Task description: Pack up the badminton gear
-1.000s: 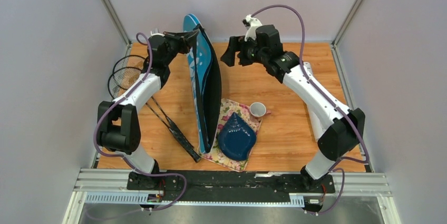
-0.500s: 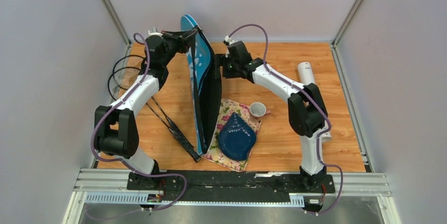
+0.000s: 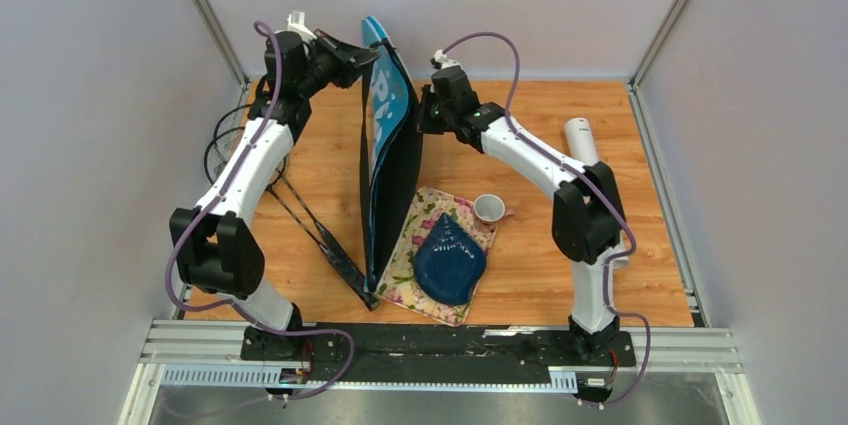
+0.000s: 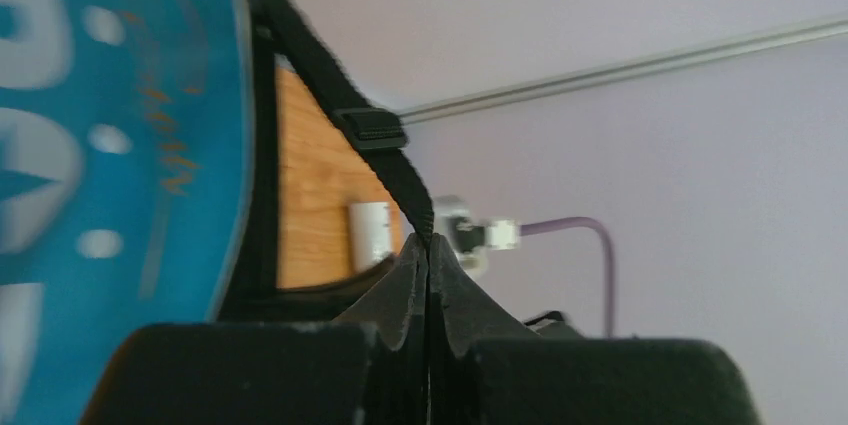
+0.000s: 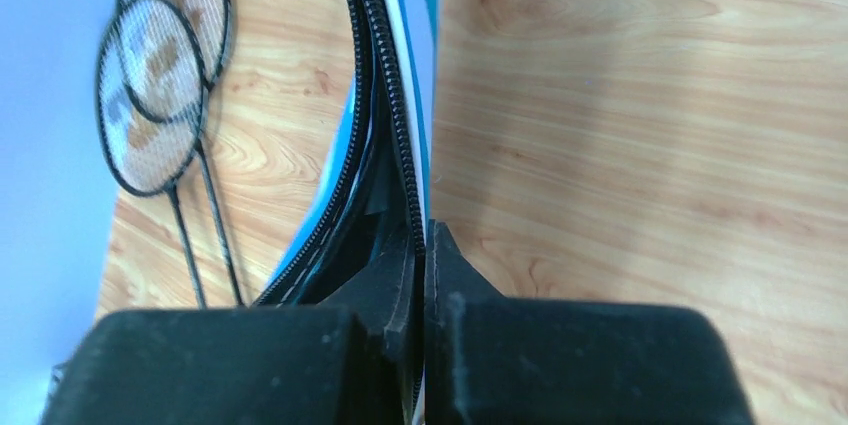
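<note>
The long blue racket bag [image 3: 390, 155] stands on edge mid-table, its top end lifted. My left gripper [image 3: 365, 57] is shut on the bag's black strap [image 4: 385, 145], which runs up from between the fingertips of that gripper [image 4: 428, 245]. My right gripper [image 3: 422, 110] is at the bag's right side, shut on the open zipper edge [image 5: 395, 95]; the zipper passes down between the tips of this gripper [image 5: 425, 235]. Two black rackets [image 3: 235, 140] lie flat on the wood left of the bag, the rackets [image 5: 150, 95] overlapping. A long white tube [image 3: 580, 137] lies at the right.
A dark blue plate [image 3: 450, 260] rests on a floral cloth [image 3: 432, 215] just right of the bag's near end, with a small white cup [image 3: 488, 208] beside it. Grey walls enclose the table on three sides. The right arm's elbow stands over the tube.
The right arm moved down beside the bag and its open gripper shut on the zipper edge. The left gripper rose with the strap, and the bag's top tilted right.
</note>
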